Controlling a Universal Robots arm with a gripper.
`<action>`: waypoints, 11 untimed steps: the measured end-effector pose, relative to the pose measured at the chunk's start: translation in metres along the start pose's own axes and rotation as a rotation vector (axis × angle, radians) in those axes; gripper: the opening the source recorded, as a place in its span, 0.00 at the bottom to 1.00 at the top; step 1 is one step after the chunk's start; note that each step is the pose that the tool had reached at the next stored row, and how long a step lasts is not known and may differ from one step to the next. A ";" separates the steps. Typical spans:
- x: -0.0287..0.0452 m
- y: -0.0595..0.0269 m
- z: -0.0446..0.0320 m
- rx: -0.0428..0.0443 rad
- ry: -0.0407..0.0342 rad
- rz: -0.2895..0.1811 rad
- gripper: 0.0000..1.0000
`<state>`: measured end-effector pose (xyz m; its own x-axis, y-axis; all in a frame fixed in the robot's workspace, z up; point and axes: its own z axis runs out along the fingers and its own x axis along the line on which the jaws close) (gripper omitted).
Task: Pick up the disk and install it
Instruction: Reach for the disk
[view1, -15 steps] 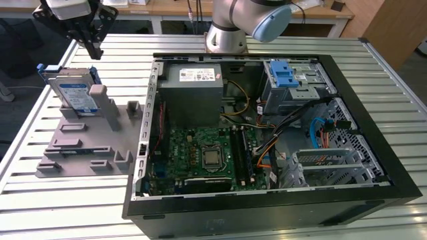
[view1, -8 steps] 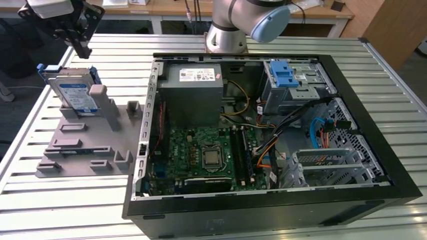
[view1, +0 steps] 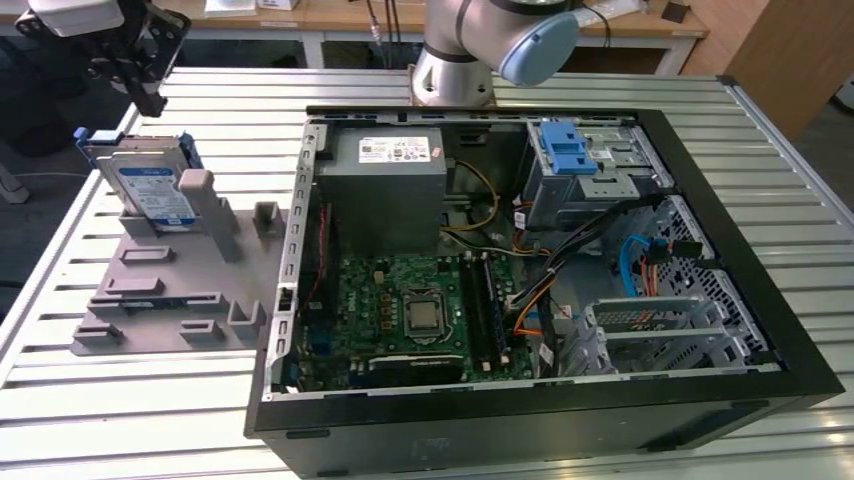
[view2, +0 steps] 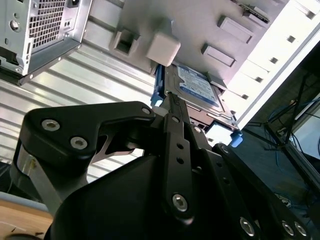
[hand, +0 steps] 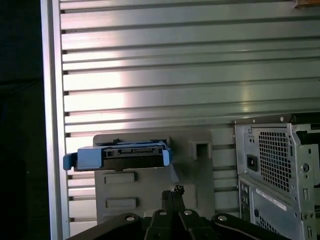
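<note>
The disk (view1: 147, 185) stands on edge directly beneath your claw (view1: 144, 100), slotted upright into a grey holder plate (view1: 160, 290). It stands beside one of the plate's taller posts. Its blue carrier bracket frames the silver body, and the blue-and-white label faces outward in the exterior view. There is a clear gap between the claw tips and the disk's upper edge, so nothing is touching.

In the second wrist view the disk (view2: 197, 87) lies just past the fingertips (view2: 172, 102), label side showing. In the first wrist view you see it edge-on (hand: 120, 155), ahead of the claw (hand: 174, 191) and off to one side of the finger line.

Your claw is clenched on nothing. In both wrist views the two fingers sit pressed together with no gap and no object between them.

The holder plate rests flat on the slotted aluminium table (view1: 134, 400), and its other low blocks and slots lie farther from the claw than the disk does.

The open black computer case (view1: 534, 430) lies on its side well apart from the claw, on the far side of the plate toward the exterior view's right. Inside it, the grey power supply box (view1: 387, 190) is the part nearest the claw. The green motherboard (view1: 414, 310) lies next to the box. The grey metal cage with its blue latch (view1: 567, 150) is farther off again. The arm's base (view1: 454, 70) stands on the table behind the case.
</note>
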<state>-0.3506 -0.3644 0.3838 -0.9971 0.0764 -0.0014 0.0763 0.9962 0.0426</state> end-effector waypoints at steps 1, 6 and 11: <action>0.0018 0.0001 0.0001 0.0001 0.0012 0.000 0.11; 0.0112 0.0012 0.0011 0.0005 0.0063 0.000 0.11; 0.0197 0.0024 0.0019 0.0009 0.0112 0.000 0.11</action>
<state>-0.3701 -0.3604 0.3819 -0.9970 0.0764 0.0098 0.0767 0.9962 0.0417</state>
